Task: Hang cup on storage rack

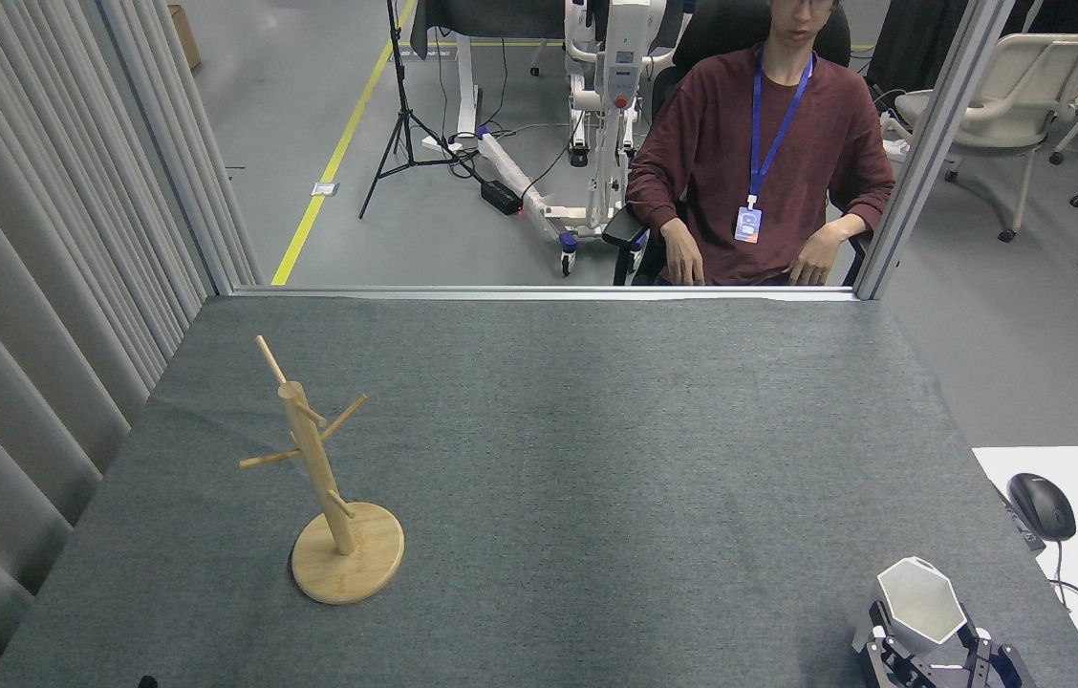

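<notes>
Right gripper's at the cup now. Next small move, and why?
Probably lift the cup straight up off the grey table. The right gripper sits around its upper body, fingers on both sides, apparently clamped, though its fingertips are partly hidden. The storage rack stands far across at the left, all pegs empty, so the cup needs clearance before carrying.
</notes>
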{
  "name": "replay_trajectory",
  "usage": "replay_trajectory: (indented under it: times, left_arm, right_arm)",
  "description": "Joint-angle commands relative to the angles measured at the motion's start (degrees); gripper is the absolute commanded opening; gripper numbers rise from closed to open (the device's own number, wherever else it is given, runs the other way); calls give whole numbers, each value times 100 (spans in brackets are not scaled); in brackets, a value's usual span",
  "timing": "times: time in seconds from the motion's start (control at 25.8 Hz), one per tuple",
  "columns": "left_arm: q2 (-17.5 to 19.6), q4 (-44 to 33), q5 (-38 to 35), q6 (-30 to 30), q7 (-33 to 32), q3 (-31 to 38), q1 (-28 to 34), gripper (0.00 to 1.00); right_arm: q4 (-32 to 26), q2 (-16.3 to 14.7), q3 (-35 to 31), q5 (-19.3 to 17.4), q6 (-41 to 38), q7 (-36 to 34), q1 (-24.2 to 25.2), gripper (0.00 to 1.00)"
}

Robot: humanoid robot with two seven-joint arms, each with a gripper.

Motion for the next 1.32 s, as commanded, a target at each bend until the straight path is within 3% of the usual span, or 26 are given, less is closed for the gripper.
replay_trajectory:
  times: [0.0, 0.19, 0.39, 0.62, 0.85, 0.97, 1.28]
  left_arm:
    - [24, -47, -28, -114, -6, -59, -35, 100]
    - [42, -91, -600, -1116, -32, -815, -439, 100]
    - [42, -29, -1514, -1318, -50, -1984, -966, 100]
    - [-38, 402, -1707, -1318, -76, -2933, -1581, 100]
    - [-55, 445, -1707, -1318, -94, -3065, -1634, 100]
    - [-29, 481, -1707, -1310, -103, -3056, -1652, 100]
    - [-46, 393, -1707, -1336, -111, -3056, -1652, 100]
  right_arm:
    - [-369, 12, -7, -17, -145, -7, 25, 60]
    - [-905, 21, 1, -17, -391, -7, 60, 60]
    - [-1582, 214, 449, -9, -638, 2, 315, 60]
    - [-1889, 416, 1469, 141, -620, 2, 333, 60]
    - [-1986, 891, 2286, 730, -594, -7, 333, 61]
    - [-1986, 935, 2691, 1046, -541, -16, 421, 61]
    - [-1889, 1058, 3323, 1318, -172, -25, 544, 61]
